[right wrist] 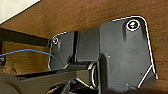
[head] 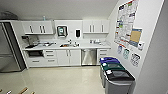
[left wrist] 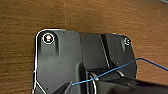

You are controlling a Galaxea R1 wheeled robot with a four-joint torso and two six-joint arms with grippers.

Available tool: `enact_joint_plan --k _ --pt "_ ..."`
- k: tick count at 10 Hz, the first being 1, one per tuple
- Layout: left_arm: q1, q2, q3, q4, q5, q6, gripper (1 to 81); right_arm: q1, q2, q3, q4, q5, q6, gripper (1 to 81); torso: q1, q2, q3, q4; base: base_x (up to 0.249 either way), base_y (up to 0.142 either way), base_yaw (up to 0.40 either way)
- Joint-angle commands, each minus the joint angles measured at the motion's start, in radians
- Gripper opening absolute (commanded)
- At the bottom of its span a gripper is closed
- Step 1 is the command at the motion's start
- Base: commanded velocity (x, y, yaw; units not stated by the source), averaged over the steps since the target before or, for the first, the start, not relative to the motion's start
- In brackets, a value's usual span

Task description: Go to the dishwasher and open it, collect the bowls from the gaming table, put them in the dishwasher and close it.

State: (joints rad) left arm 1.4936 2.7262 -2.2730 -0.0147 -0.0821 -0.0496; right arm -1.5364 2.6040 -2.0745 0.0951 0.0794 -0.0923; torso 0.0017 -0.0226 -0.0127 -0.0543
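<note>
The task is at its very beginning, as far as one can judge. The dishwasher (head: 89,56) stands closed under the counter (head: 82,46) at the far wall of a small kitchen, its steel front between white cabinet doors (head: 69,57) on one side and a narrow stack of drawers (head: 102,53) on the other. The robot is well apart from it, with a stretch of pale glossy floor (head: 57,80) between. So nothing is done yet: the door must be opened, the bowls must be collected from the gaming table, loaded, and the door closed again.

On the state of the grippers I cannot tell: both wrist views show the dark plate of the robot against a brown wooden surface (left wrist: 82,15), and a thin blue cable (left wrist: 140,61) crosses it. Nothing suggests that either one holds a thing.

Around the dishwasher: a sink with a tap (head: 69,44) on the counter, a steel refrigerator (head: 7,50) at the left wall, and three waste bins (head: 115,75) in a row along the right wall, with posters (head: 126,22) above them. The bins stand near the straight way to the dishwasher, so I judge that the approach should keep to the open floor to their left.
</note>
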Motion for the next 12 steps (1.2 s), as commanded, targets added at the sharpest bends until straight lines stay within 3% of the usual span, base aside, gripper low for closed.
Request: enact_joint_plan --k 1,12 --pt "-0.052 -0.018 0.007 0.001 0.047 0.004 81.1 0.055 -0.025 0.004 0.009 -0.052 -0.003 81.1 0.0 0.0 0.0 0.0 0.279 0.0 0.0" --pt "-0.052 -0.011 0.003 0.004 0.048 0.004 81.1 0.058 0.0 -0.021 0.006 -0.053 -0.003 81.1 0.0 0.0 0.0 0.0 0.279 0.0 0.0"
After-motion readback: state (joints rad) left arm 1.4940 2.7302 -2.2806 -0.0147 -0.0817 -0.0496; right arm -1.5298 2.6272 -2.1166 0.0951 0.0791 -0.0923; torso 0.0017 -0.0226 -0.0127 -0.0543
